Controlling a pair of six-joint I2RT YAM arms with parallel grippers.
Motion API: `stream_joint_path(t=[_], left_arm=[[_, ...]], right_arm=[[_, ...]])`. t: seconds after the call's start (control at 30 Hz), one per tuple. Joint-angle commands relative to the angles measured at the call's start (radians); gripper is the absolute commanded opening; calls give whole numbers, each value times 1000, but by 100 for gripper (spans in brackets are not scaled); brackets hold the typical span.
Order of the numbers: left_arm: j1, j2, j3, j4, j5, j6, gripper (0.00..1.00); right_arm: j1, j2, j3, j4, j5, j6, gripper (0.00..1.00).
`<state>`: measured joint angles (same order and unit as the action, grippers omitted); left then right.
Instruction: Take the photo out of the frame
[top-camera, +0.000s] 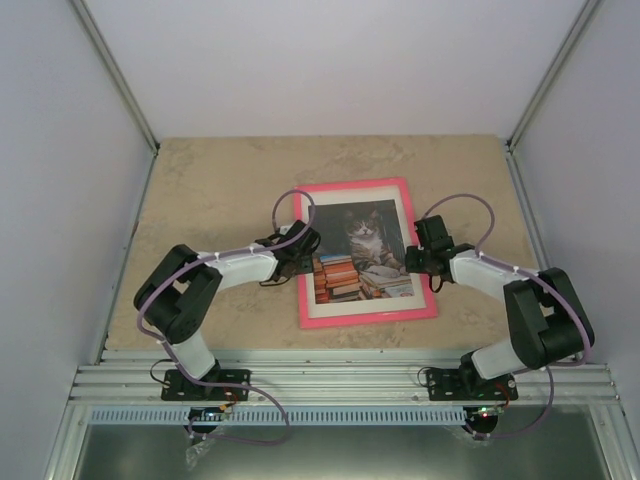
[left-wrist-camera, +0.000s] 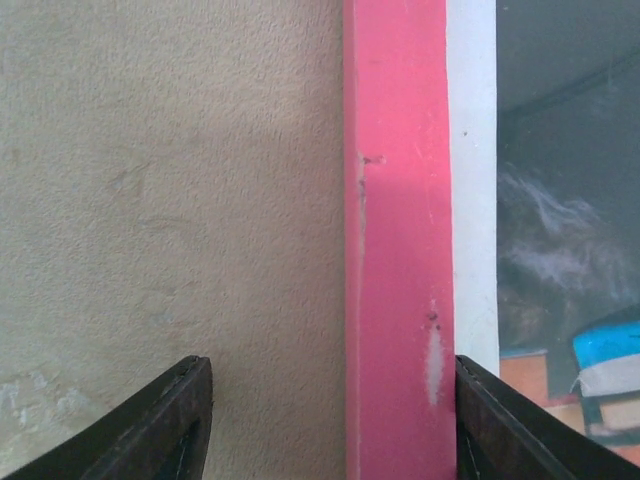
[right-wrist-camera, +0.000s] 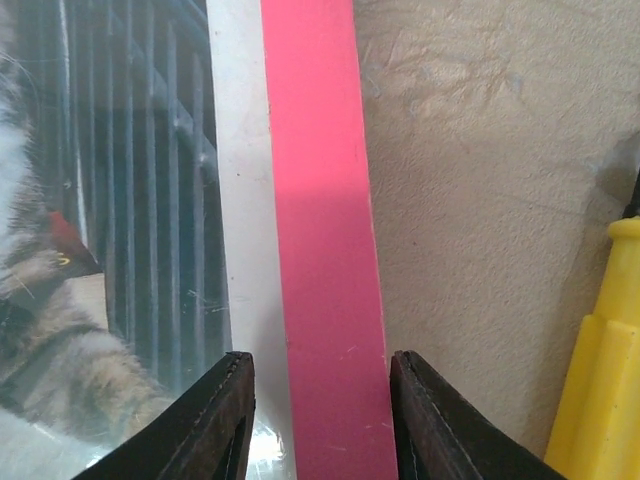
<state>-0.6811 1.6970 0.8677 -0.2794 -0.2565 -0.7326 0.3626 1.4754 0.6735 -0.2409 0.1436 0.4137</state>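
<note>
**Both grippers set astride the side rails of the frame**

The left gripper (left-wrist-camera: 330, 365) is held open. One finger is seen over bare table and the other over the white border (left-wrist-camera: 470, 150), with the left rail of the frame (left-wrist-camera: 395, 250) between them and untouched on its outer side. The right gripper (right-wrist-camera: 320, 355) is set much narrower across the right rail. A strip of white border is visible between its inner finger and the pink edge, so the jaws are taken as apart. It cannot be told whether the outer finger touches.

The frame lies flat on the table (top-camera: 220, 190), near its middle and slightly turned, with the photo (top-camera: 365, 245) inside it, face up.

The table is a beige, stone-patterned slab. It is enclosed by plain white walls (top-camera: 330, 60) with metal corner posts, and ribbed aluminium rails (top-camera: 340, 380) run along its near edge, where the arm bases are bolted.

Only the top view shows the whole frame, both arms and the room. Scuffs and a pale chip on the pink rail are shown by the left wrist view alone. A yellow moulded piece (right-wrist-camera: 600, 350) at the right edge is shown by the right wrist view alone.
</note>
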Motion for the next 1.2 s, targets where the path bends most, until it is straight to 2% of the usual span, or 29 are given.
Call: stream_joint_path(t=[0.0, 0.13, 0.43, 0.53, 1.0, 1.17], left_arm=[[-17, 61, 12, -77, 1, -5, 62], [-31, 94, 28, -85, 4, -7, 59], [-34, 108, 36, -79, 11, -2, 56], [-34, 105, 40, -85, 7, -2, 55], [-34, 13, 71, -140, -50, -12, 55], [-34, -34, 76, -166, -70, -13, 48]], right_arm=[[4, 31, 23, -1, 7, 3, 37], [4, 32, 20, 6, 0, 6, 25], [4, -84, -5, 22, -3, 15, 5], [4, -112, -12, 28, -9, 17, 2], [4, -155, -18, 32, -49, 11, 1], [4, -182, -19, 25, -49, 16, 0]])
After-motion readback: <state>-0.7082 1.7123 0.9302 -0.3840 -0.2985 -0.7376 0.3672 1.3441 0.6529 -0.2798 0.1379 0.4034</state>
